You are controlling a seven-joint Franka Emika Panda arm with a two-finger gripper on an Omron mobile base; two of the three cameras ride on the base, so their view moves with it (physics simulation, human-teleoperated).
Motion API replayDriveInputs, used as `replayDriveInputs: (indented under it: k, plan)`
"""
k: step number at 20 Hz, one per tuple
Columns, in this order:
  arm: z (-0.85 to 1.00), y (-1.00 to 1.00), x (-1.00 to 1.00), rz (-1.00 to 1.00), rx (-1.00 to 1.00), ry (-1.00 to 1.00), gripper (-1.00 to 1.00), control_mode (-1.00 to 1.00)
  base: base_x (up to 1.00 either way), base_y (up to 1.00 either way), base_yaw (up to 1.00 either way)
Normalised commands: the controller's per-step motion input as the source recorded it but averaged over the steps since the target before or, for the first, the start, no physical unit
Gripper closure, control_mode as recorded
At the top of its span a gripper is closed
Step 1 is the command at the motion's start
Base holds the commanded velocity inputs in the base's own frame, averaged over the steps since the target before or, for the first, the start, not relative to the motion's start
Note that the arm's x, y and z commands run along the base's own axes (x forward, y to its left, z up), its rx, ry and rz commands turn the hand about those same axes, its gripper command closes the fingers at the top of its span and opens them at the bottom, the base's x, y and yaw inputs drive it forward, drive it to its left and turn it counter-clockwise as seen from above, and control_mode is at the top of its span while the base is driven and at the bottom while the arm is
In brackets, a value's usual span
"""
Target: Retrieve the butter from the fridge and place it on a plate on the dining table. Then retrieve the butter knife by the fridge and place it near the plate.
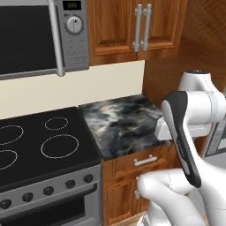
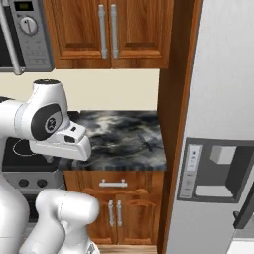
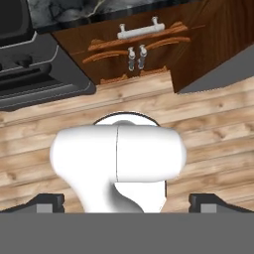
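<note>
Two dark fingertips of the gripper (image 3: 127,204) stand wide apart, holding nothing, pointed down at pale wooden floor planks (image 3: 208,124). Ahead of it sit reddish wood cabinet doors (image 3: 134,54) with slim metal handles, under a short marbled black-and-grey counter (image 2: 121,136). Right of that counter rises the smooth grey fridge (image 2: 218,99), its doors closed. A thin dark utensil (image 2: 145,142) lies on the counter near the fridge; too small to tell what it is.

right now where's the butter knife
The butter knife lies on the short marbled counter in the right base view, near its right front corner, beside the wooden panel next to the fridge.
</note>
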Motion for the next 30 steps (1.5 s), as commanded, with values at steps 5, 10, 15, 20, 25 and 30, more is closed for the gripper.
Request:
replayDriveInputs:
  k: [5, 10, 15, 20, 25, 30]
  plan:
    - [0.00, 0.00, 0.00, 0.00, 0.00, 0.00, -1.00, 1.00, 0.40, -0.37, 0.01]
    - [0.00, 0.00, 0.00, 0.00, 0.00, 0.00, -1.00, 1.00, 0.30, -0.24, 0.00]
    - [0.00, 0.00, 0.00, 0.00, 0.00, 0.00, -1.00, 1.00, 0.48, -0.17, 0.00]
    - [0.00, 0.00, 0.00, 0.00, 0.00, 0.00, -1.00, 1.00, 0.66, -0.40, 0.00]
    - [0.00, 0.00, 0.00, 0.00, 0.00, 0.00, -1.00, 1.00, 0.25, -0.20, 0.00]
    - [0.00, 0.00, 0.00, 0.00, 0.00, 0.00, -1.00, 1.00, 0.10, 0.01, 0.00]
